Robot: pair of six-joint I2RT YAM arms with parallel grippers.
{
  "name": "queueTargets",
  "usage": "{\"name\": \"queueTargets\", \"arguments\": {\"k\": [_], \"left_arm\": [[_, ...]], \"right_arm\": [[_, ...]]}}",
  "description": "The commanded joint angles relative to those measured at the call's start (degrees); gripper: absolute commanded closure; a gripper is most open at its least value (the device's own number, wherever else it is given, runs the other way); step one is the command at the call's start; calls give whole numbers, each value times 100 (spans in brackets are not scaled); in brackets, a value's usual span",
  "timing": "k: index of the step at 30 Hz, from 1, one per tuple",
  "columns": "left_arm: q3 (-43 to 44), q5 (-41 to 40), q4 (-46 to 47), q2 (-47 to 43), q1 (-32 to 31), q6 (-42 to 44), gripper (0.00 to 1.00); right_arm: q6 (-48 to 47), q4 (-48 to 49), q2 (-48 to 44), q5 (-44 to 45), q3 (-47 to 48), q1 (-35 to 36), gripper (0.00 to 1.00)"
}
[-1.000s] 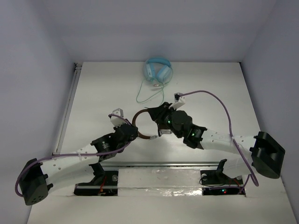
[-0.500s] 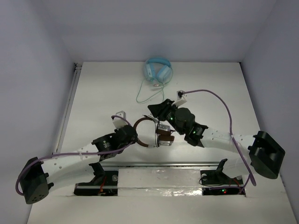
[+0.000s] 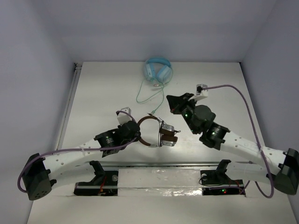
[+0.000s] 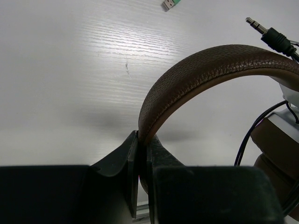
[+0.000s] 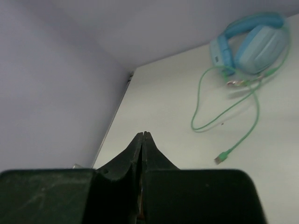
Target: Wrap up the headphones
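Left wrist view: left gripper (image 4: pixel 142 140) seemingly clamps the headphones (image 4: pixel 210 65) by headband.

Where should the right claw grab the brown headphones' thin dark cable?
Probably grip the thin dark cable just behind its black jack plug, coming down from above. That end sticks out free past the brown padded headband; the rest loops close by the brown ear cushions. The left claw pins the band.
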Motion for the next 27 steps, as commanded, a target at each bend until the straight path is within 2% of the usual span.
{"name": "queueTargets", "arguments": {"k": [1, 7, 10, 18, 22, 27], "left_arm": [[397, -12, 247, 233, -36, 272, 100], [1011, -109, 720, 1128, -36, 984, 100], [1214, -57, 1151, 1656, -36, 1178, 100], [2416, 163, 2321, 3352, 87, 1697, 100], [3419, 242, 2427, 4660, 245, 1943, 100], [4421, 541, 2471, 5638, 422, 1987, 100]], "right_arm": [[-564, -1065, -581, 900, 203, -84, 100], [-179, -2420, -1627, 1426, -367, -85, 100], [111, -2861, -1980, 1700, -509, -85, 100], [429, -3627, -3850, 2245, -491, -85, 100], [403, -3627, -4038, 2114, -457, -85, 100], [578, -4014, -3809, 2140, -236, -85, 100]]}}
